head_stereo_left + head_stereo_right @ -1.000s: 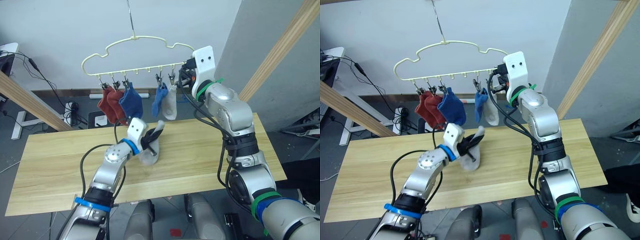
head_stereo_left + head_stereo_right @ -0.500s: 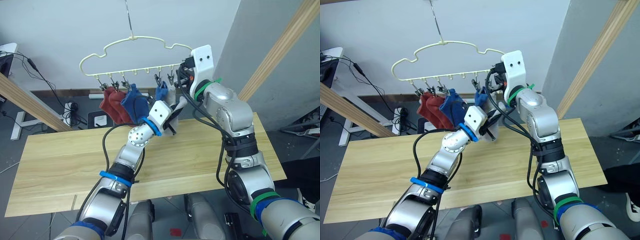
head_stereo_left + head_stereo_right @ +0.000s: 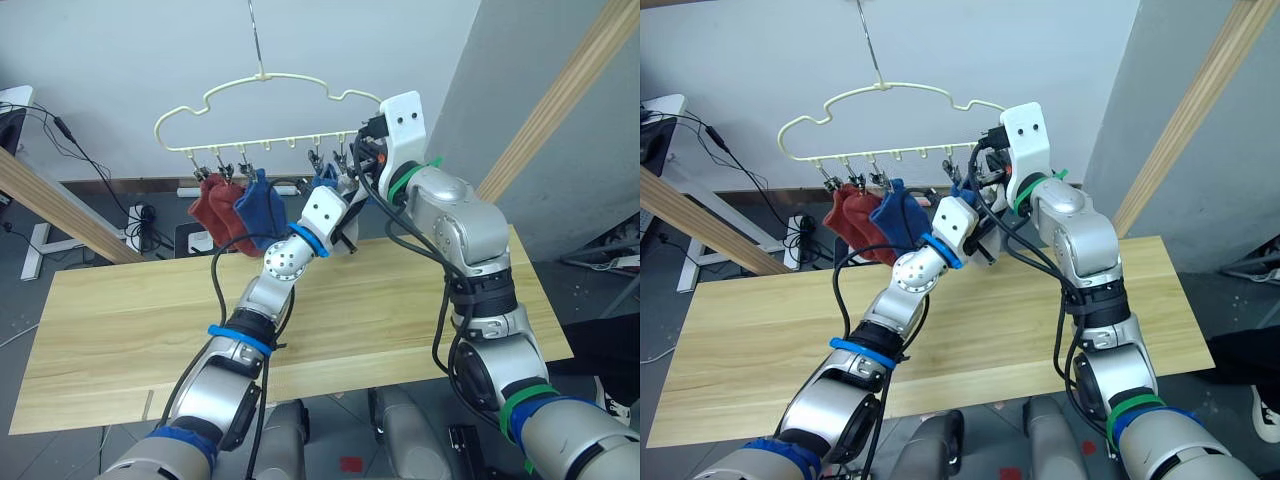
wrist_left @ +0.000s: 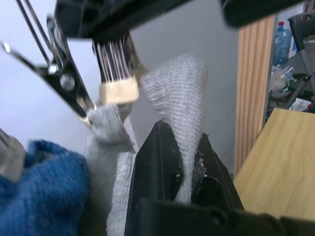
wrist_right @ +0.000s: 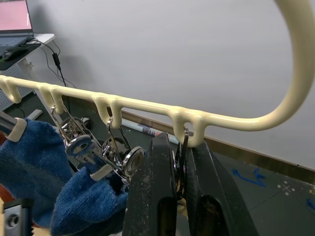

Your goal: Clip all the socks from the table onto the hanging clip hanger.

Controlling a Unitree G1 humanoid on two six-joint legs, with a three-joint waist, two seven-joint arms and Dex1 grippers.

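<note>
The pale yellow clip hanger hangs above the table. Two red socks and a blue sock hang from its left clips. Another blue sock hangs further right, and beside it a clipped grey sock. My left gripper is raised to the hanger's right end, shut on a second grey sock whose cuff stands up just below the bar. My right gripper is shut on the rightmost metal clip, which dangles from the hanger's last loop.
Thick wooden poles of the frame slant down on the left and up on the right. Cables and a power strip lie on the floor behind the table. A white wall stands close behind the hanger.
My left arm lifted the grey sock off the table and carried it up to the hanger's right end beside the right gripper. The hanger has swung slightly left. The right gripper stays on its clip.
</note>
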